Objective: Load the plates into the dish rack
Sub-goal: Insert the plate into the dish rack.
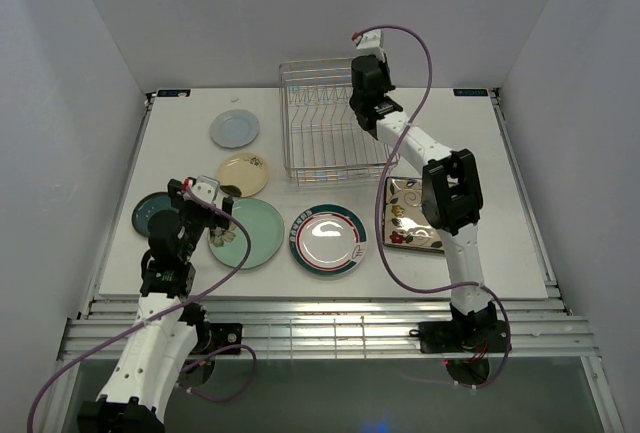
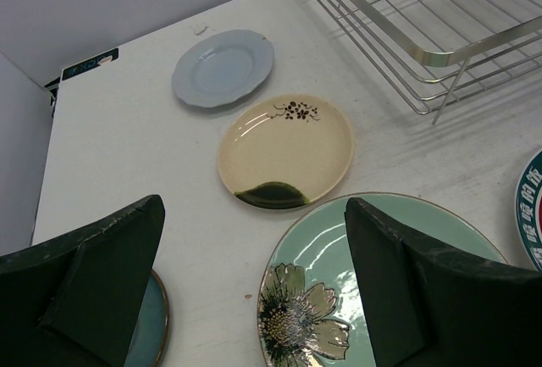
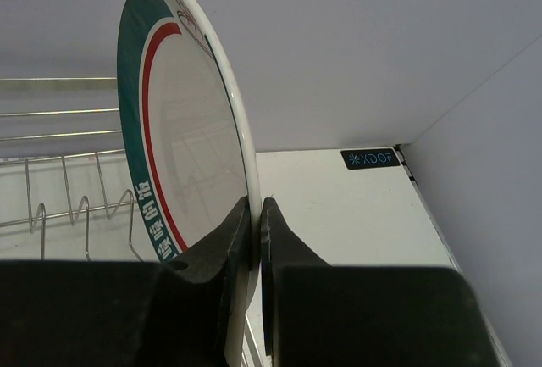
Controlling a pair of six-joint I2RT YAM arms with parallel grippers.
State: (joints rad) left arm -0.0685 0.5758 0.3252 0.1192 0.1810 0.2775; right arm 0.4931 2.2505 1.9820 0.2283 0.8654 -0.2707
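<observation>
Right hand (image 3: 257, 240) is clenched on the lower rim of a white plate (image 3: 190, 130) with teal and red bands, one finger on each side. Plate stands on edge, nearly upright. Its banded face is turned left in the wrist view and is at a slant to that camera.

Dish rack (image 1: 320, 128) lies below and to the left of the plate, with prongs showing just past the plate's face. From above, this hand hangs over the rack's far right corner, and the plate is mostly hidden behind the wrist.

Next move, as I judge it, is to lower the plate so the rim drops between two prongs. The plate's plane must run along the slot, not across it. Cannot tell whether it is lined up yet.

Left hand (image 2: 254, 248) is released, jaws wide, holding nothing. It sits high over the worktop (image 2: 127, 130) between the green plate (image 2: 326, 236) and the dark teal plate (image 2: 155, 320), well apart from the rack, so the right arm is nearer.

Flat on the worktop and not yet loaded are the second banded plate (image 1: 329, 239), square floral plate (image 1: 405, 215), cream plate (image 2: 284, 151) and blue-grey plate (image 2: 222, 66).
</observation>
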